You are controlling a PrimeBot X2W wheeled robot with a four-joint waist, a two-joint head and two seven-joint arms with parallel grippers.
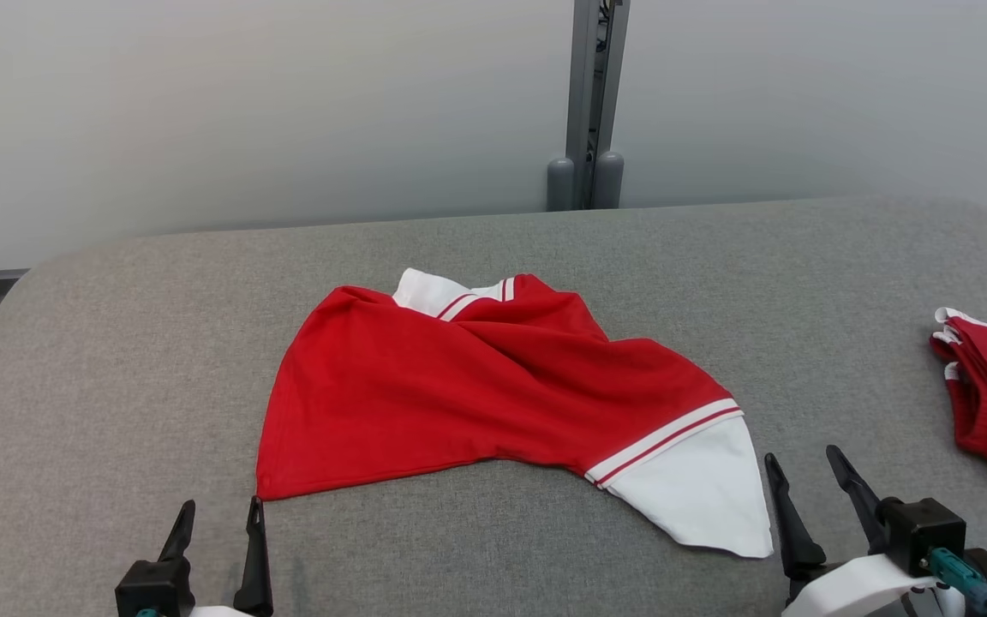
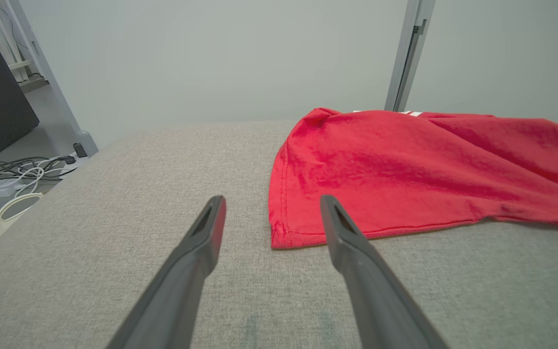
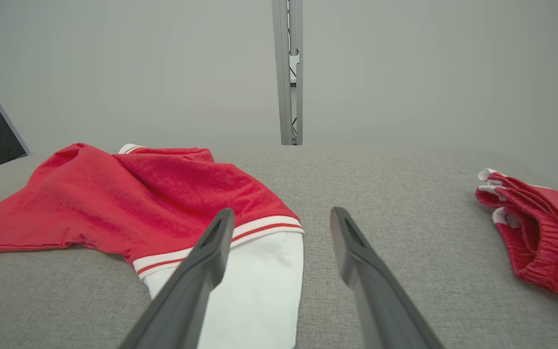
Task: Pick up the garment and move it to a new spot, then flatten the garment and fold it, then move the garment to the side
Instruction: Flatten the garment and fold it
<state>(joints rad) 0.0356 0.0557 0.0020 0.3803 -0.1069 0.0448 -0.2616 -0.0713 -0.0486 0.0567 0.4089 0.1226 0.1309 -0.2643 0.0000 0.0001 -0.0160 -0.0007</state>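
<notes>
Just ahead of the left hand, fingers apart and empty, lies the red hem corner of the garment; its white sleeve sits just beside the right hand, likewise spread; pinching only one crumpled layer could twist the lift.

The head camera looked forward and down over the grey padded table. Both wrist cameras sat low near its front edge, facing the wall; all shared the red jersey.
</notes>
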